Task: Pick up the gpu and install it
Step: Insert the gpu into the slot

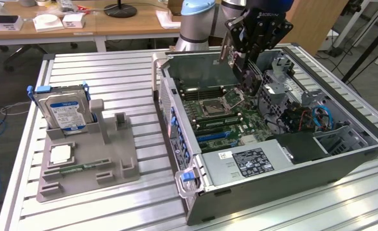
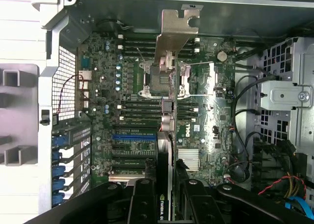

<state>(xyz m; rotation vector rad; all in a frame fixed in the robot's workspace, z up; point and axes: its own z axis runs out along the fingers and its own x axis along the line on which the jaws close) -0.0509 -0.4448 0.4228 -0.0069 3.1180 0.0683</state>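
My gripper [image 1: 245, 60] is shut on the gpu [image 1: 241, 72], a thin black card held on edge above the open computer case [image 1: 343, 166]. In the wrist view the gpu [image 2: 165, 155] runs edge-on between my gripper's [image 2: 167, 187] black fingers [image 2: 142, 199], with its silver bracket [image 2: 174, 35] at the far end. The card hangs over the green motherboard [image 2: 127, 86], above the processor socket [image 2: 157, 79] and clear of the board. A blue expansion slot [image 2: 133, 135] lies beside the card's line, toward the case's rear grille.
A grey parts fixture [image 1: 105, 159] on the slatted table at the exterior view's left holds a silver hard drive [image 1: 63, 110], a small square chip [image 1: 60, 154] and a green memory stick [image 1: 79, 169]. Inside the case, drive cages [image 2: 287, 94] and cables [image 2: 245, 135] crowd one side.
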